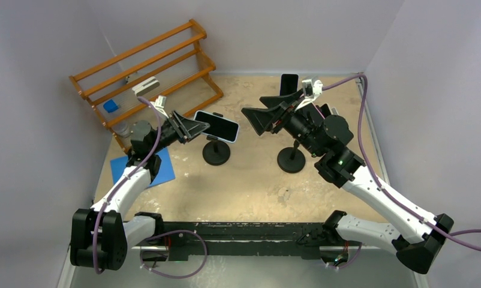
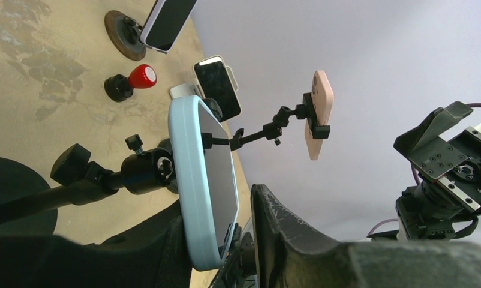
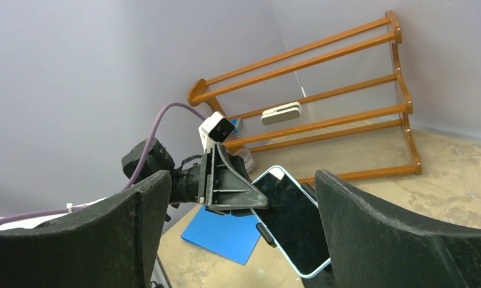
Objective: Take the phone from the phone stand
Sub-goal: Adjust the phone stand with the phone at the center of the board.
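Over the middle of the sandy table (image 1: 250,180), the phone (image 1: 219,126) in its pale blue case sits clamped on the phone stand (image 1: 216,153). The left gripper (image 1: 201,128) straddles one end of it, fingers partly closed, with a slim gap at the screen. The right gripper (image 1: 254,113) hangs wide open, facing the phone from well apart.

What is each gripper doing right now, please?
Left gripper: fingers either side of the phone; grip cannot be told.
Right gripper: open, holding nothing.
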`<state>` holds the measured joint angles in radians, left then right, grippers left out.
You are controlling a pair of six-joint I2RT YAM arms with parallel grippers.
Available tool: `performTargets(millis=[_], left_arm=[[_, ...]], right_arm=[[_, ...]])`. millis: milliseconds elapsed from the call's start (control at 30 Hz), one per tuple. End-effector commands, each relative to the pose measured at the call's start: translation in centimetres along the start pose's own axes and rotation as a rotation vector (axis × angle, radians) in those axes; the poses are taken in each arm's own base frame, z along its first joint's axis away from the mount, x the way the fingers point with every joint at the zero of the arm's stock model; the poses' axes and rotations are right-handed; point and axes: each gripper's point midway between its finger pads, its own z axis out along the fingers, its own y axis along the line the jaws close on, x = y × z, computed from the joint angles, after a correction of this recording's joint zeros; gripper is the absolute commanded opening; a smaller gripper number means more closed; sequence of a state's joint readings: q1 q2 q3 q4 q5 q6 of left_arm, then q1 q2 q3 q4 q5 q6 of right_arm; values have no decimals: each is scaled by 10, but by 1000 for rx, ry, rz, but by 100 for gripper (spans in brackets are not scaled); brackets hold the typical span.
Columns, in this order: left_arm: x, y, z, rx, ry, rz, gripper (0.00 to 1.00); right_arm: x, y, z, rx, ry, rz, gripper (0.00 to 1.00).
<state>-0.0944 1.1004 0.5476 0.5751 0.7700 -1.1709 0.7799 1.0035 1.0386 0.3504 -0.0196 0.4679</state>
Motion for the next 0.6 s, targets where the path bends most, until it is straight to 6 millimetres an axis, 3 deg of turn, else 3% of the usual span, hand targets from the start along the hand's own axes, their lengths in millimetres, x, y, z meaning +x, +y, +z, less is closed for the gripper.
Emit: performTargets(millis=[0,567], left_arm=[[-9,-20,2,53,-23,53,33],[-9,-35,0,76,8,69,5]], right_arm=[[-15,10,1,-32,-53,-1,91],[-17,0,-9,26,-45,-46,92]])
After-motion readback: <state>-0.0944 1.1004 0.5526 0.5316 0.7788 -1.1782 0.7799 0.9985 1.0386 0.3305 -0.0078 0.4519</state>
